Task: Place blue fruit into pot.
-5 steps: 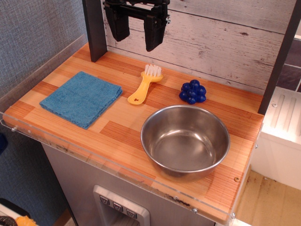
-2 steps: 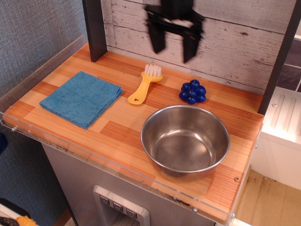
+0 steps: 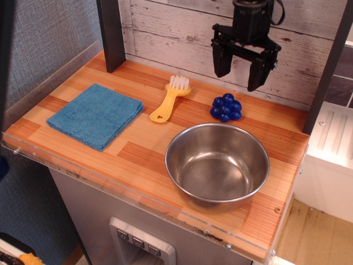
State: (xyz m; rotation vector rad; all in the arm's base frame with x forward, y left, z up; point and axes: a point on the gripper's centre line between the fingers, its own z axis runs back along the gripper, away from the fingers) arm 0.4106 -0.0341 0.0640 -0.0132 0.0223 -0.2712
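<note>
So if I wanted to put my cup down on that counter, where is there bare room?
Bare wood lies along the front edge between the blue cloth and the pot, and at the back left corner behind the cloth. It is crowded at the back right: the brush, blue fruit and pot sit close together, with the gripper, jaws open, above the fruit.

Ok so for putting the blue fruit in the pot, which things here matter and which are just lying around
Part of the job:
blue fruit
pot
claw, open, above the fruit

Just lying about:
blue cloth
yellow brush
</note>
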